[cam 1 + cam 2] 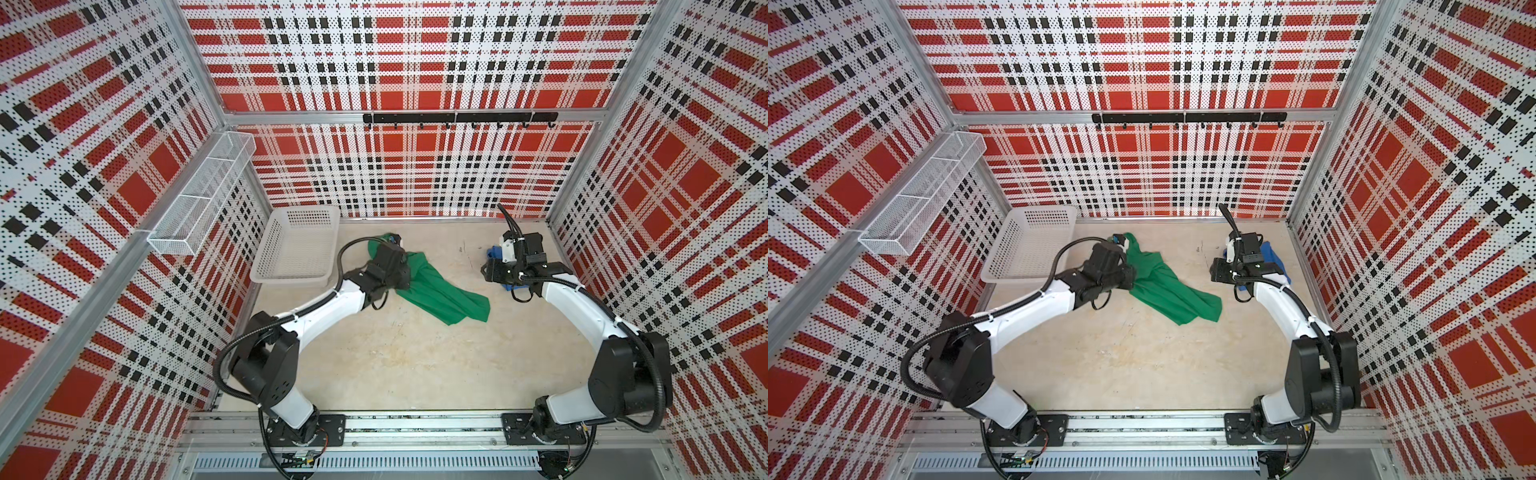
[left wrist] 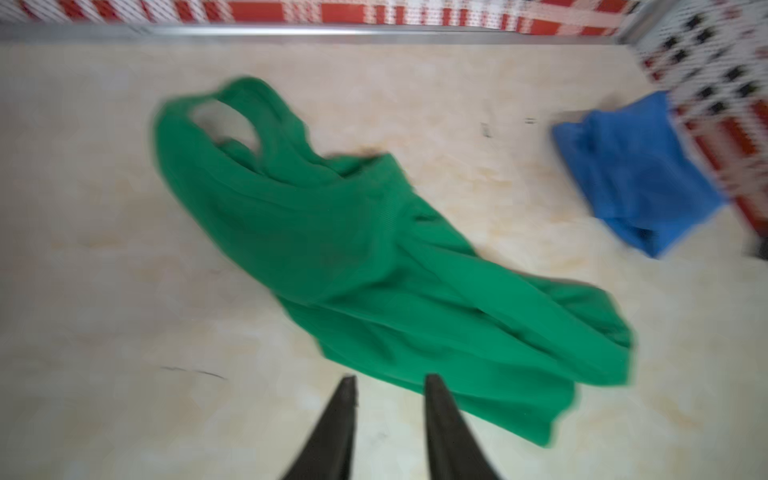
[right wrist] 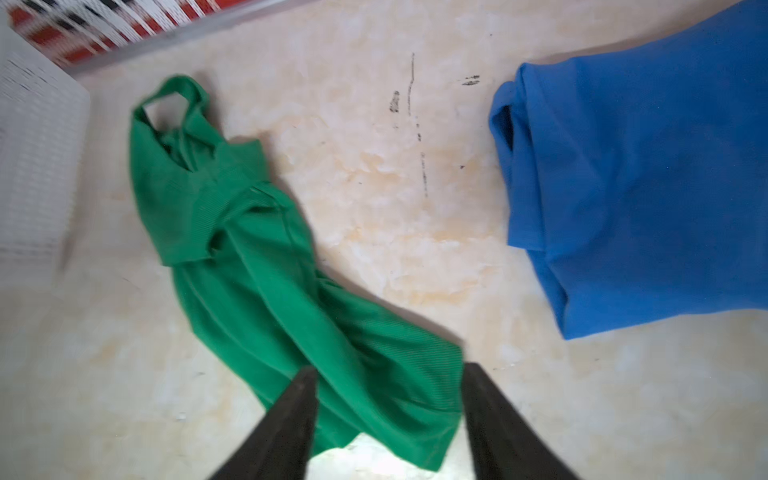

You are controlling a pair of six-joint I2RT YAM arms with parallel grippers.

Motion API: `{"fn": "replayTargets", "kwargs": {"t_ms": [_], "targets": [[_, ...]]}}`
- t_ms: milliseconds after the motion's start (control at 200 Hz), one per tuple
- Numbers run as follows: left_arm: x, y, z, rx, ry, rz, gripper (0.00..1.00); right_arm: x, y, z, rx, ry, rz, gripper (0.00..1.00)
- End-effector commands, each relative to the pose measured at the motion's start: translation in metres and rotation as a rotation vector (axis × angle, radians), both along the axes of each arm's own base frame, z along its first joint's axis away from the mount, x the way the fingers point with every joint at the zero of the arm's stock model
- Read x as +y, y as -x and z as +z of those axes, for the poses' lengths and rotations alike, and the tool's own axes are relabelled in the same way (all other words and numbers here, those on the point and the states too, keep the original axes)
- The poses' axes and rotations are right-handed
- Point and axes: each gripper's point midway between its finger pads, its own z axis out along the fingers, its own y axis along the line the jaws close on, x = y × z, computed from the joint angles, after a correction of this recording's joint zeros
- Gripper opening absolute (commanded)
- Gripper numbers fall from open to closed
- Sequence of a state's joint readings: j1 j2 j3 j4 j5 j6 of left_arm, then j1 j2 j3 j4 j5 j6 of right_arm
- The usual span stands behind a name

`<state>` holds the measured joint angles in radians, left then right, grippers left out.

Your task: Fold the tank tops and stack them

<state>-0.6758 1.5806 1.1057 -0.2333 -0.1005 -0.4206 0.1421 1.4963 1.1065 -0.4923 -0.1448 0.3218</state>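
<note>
green tank top (image 1: 440,291): we see it crumpled diagonally on the table (image 1: 395,365), beside the white basket (image 1: 266,249).
blue tank top (image 1: 1273,255): folded at the far right, well apart from the green one, partly under the right arm.
left gripper (image 2: 390,377): fingers slightly apart, gripping nothing.
right gripper (image 3: 390,368): fingers spread wide, gripping nothing. We see the green hem between them in the right wrist view.

Enclosure walls (image 1: 415,50): perforated panels, red-white-black plaid, three sides, aluminium framing (image 1: 291,119).
Worktop (image 1: 395,353): pale beige, marbled, scuffed.
White perforated basket (image 1: 268,249): on worktop.
Wire mesh shelf (image 1: 199,195): three compartments, wall-mounted, above and left of basket.
Black hook rail (image 1: 459,117): back wall, above and right of basket.
Light: bright, even.
</note>
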Motion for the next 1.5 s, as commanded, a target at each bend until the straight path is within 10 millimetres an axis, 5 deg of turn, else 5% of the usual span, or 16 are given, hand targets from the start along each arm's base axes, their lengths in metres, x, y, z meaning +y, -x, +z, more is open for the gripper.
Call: {"fn": "replayTargets", "kwargs": {"t_ms": [0,155,326,616,757,842,962,1117,1253,1498], "targets": [[-0.03,0.03,-0.032,0.098,0.139,-0.003,0.23,-0.009,0.014,-0.031,0.092,0.098,0.065,0.47],[-0.069,0.05,-0.06,0.168,0.162,-0.051,0.34,-0.006,0.028,-0.051,0.136,0.111,0.11,0.45],[-0.103,0.055,-0.089,0.254,0.182,-0.106,0.41,-0.009,0.041,-0.063,0.155,0.119,0.099,0.7],[-0.117,0.06,-0.132,0.345,0.147,-0.128,0.49,-0.002,0.042,-0.081,0.177,0.084,0.094,0.72],[-0.123,0.059,-0.146,0.367,0.147,-0.137,0.42,0.006,0.04,-0.092,0.193,0.074,0.103,0.69],[-0.122,0.056,-0.149,0.364,0.146,-0.129,0.28,0.011,0.037,-0.099,0.2,0.054,0.109,0.62],[-0.114,0.047,-0.14,0.334,0.145,-0.103,0.0,0.017,0.032,-0.106,0.214,0.038,0.115,0.44],[-0.085,0.034,-0.114,0.28,0.136,-0.054,0.0,0.018,0.028,-0.097,0.214,0.045,0.11,0.0],[-0.049,0.03,-0.079,0.219,0.108,-0.005,0.0,0.017,0.028,-0.061,0.156,0.04,0.097,0.0],[0.012,0.064,-0.046,0.232,-0.099,-0.019,0.0,0.015,0.04,0.022,0.007,0.006,0.08,0.0]]}}
